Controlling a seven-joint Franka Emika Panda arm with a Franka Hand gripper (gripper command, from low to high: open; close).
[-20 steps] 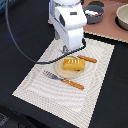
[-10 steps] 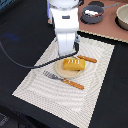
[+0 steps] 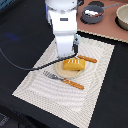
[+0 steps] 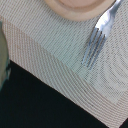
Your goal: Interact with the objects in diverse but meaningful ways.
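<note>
The yellow scored bread loaf [image 3: 73, 64] lies on a small beige plate [image 3: 64, 73] in the middle of a striped placemat [image 3: 50, 95]. My gripper [image 3: 67, 55] hangs just behind the loaf on the exterior view's left, and the white hand hides its fingers. One finger shows at the left edge of the wrist view, which otherwise has only the plate's rim [image 4: 75, 9], fork tines [image 4: 96, 45] and the mat. The dark grey saucepan [image 3: 92, 14] stands at the back with something white and red inside. Carton, sausage and bottle are out of view.
An orange-handled fork [image 3: 65, 80] lies in front of the plate and an orange-handled knife [image 3: 88, 58] beside the loaf. A pale bowl [image 3: 122, 16] sits at the back right on a pinkish mat [image 3: 107, 31]. A black cable [image 3: 22, 62] trails over the dark table.
The arm has drifted slightly toward the exterior view's left. Loaf, fork and knife have not moved.
</note>
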